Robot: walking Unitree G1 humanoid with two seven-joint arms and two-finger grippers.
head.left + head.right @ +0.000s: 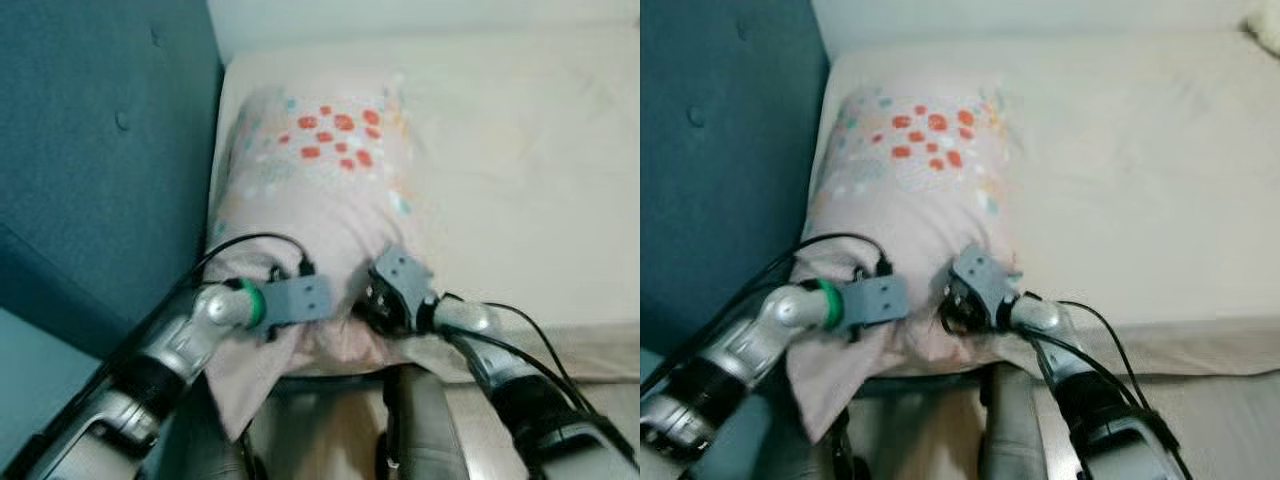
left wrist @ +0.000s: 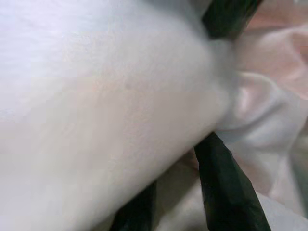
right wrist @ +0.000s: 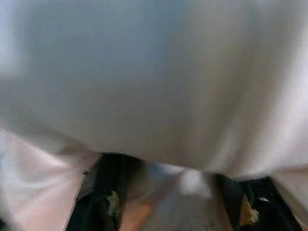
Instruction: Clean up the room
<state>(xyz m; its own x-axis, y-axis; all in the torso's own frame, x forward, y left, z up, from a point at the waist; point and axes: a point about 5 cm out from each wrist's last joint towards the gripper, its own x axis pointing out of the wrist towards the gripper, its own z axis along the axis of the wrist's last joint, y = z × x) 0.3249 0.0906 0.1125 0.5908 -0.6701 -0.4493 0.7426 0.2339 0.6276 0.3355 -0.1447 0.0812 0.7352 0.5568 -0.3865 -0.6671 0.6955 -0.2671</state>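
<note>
Both tools work at the near end of the pink pillow [image 1: 320, 190]: the left tool [image 1: 295, 293] reaches in sideways from the robot's left, the right tool [image 1: 372, 300] comes in from the right, and the two meet almost tip to tip at the pillow's near edge. Seen from the left wrist, a black finger [image 2: 226, 192] lies under a fold of pale fabric with cloth bunched between it and its partner, so the left tool looks clenched on the pillow. From the right wrist, two dark fingers [image 3: 108, 202] sit spread below a bulge of fabric, with cloth sagging between them; whether that tool is pinching or merely cradling I cannot tell. Just beyond the tools the pillow lies lengthwise on the bed [image 1: 520, 180], its orange-dotted end far from them, while a loose corner of the case hangs down over the bed edge beside the left arm. Left of the left tool stands the teal headboard [image 1: 100, 150], close to the pillow's side. The likely trouble: both holds seem to be on slack case rather than filling, so a lift could stretch the cover, let the pillow sag and slide out, or drag it off the mattress edge.
</note>
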